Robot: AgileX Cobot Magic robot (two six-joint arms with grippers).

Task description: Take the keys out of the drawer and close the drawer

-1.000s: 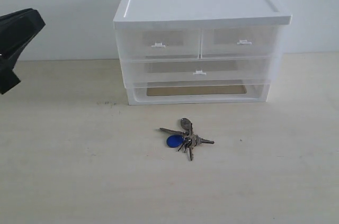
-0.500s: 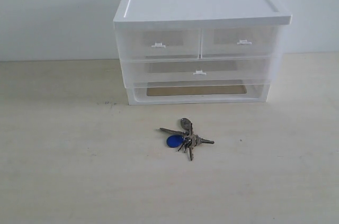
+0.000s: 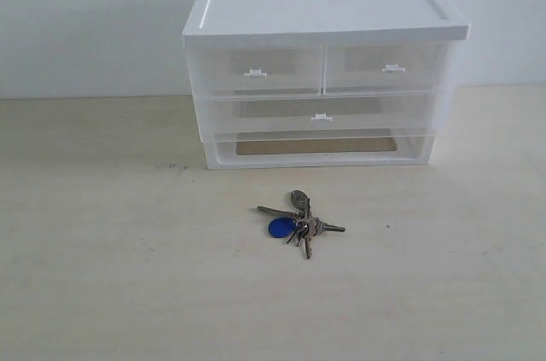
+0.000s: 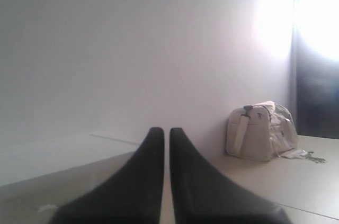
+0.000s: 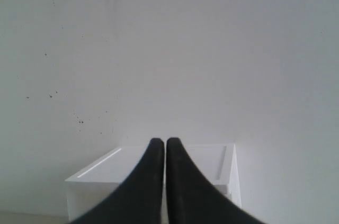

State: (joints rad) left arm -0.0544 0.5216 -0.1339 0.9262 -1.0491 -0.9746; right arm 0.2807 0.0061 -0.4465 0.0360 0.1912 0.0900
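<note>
The keys [image 3: 297,220] are being seen lying on the pale surface [image 3: 128,276], in front of the white-topped cabinet [image 3: 324,2] and apart from it. The upper right drawer [image 3: 388,68] is being shown pushed in flush. The left pincer [image 4: 166,131] is being held together, empty, with a beige bag [image 4: 259,131] beyond it. The right pincer [image 5: 164,142] is being held together too, gripping nothing.
</note>
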